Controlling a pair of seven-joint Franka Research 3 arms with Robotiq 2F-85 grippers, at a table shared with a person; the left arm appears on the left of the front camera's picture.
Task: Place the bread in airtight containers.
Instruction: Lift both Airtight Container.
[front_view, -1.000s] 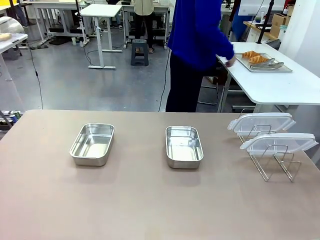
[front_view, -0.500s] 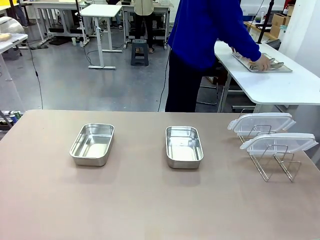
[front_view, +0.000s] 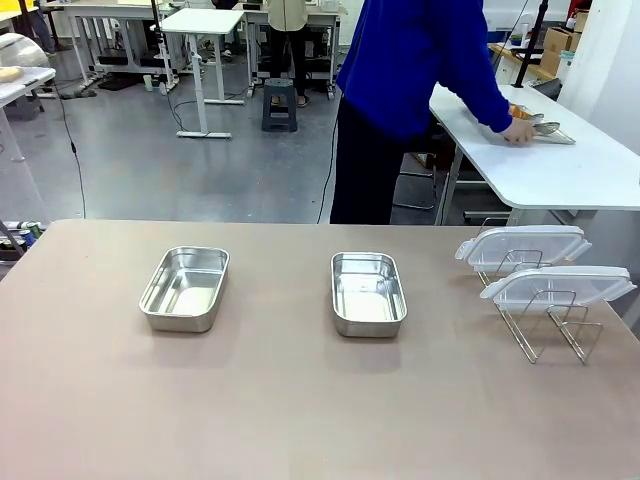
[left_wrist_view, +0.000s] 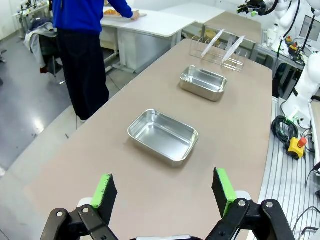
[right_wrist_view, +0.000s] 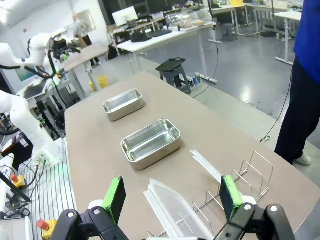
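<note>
The bread is hard to make out. Only a sliver of golden-brown crust shows on the metal tray, which sits on the white desk at the far side. The hand of the person in a blue top covers most of it, so the croissants cannot be counted. That hand rests on the tray's near end and hides part of it, and the top edge of the front view cuts the person off. On the brown desk stand two empty stainless steel pans, well apart: the left pan and the middle pan, each with its long side running away from the robot. At the desk's right end two clear lids rest tilted on one wire rack, the farther lid just behind the nearer lid. Their clips are too small to tell. In the left wrist view the left claw hangs above the bare end of the brown desk, its two green-padded fingers spread wide with nothing between them, and both pans lie in a line beyond it. In the right wrist view the right claw is likewise spread wide and grips nothing. It hangs above the rack and lids, and the bottom edge cuts off the lid closest to it.
</note>
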